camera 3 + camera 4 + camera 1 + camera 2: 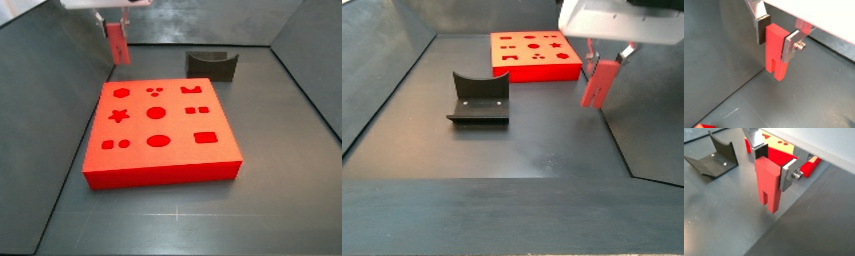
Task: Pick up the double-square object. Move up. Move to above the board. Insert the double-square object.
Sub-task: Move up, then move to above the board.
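My gripper point(776, 39) is shut on the double-square object point(776, 56), a slim pinkish-red bar with a slot at its lower end, held upright between the two pads. It shows the same way in a wrist view point(767, 183). In a side view the gripper point(118, 22) holds the bar point(119, 45) in the air, above the floor just off the far left corner of the board point(160, 130). The board is a bright red slab with shaped cut-outs on top. In a side view the bar point(599, 82) hangs beside the board point(536, 55), clear of it.
The dark fixture point(211, 63) stands on the floor behind the board, also seen in a side view point(478, 100) and a wrist view point(714, 160). Grey walls enclose the floor on all sides.
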Controlling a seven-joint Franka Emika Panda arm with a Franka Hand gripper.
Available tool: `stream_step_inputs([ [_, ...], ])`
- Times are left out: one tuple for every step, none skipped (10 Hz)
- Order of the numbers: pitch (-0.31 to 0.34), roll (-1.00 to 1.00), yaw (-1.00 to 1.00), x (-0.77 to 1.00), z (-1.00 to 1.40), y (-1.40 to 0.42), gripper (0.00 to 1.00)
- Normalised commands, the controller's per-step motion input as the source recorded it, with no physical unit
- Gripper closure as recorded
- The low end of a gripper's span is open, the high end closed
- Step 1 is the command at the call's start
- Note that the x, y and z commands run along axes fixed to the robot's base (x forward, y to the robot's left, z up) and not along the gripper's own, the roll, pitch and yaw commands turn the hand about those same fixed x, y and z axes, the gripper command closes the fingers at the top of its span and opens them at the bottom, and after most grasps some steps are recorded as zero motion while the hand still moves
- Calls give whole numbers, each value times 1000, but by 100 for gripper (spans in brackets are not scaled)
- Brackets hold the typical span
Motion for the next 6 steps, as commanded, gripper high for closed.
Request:
stream_step_inputs([
  [59, 51, -11, -37, 458, 19, 100],
  [60, 69, -15, -36, 349, 22, 100],
  [65, 88, -15, -33, 202, 24, 100],
  [243, 91, 237, 16, 1000, -413, 100],
  [238, 98, 238, 23, 1000, -430, 100],
  [206, 110, 177, 24, 1000, -370, 100],
])
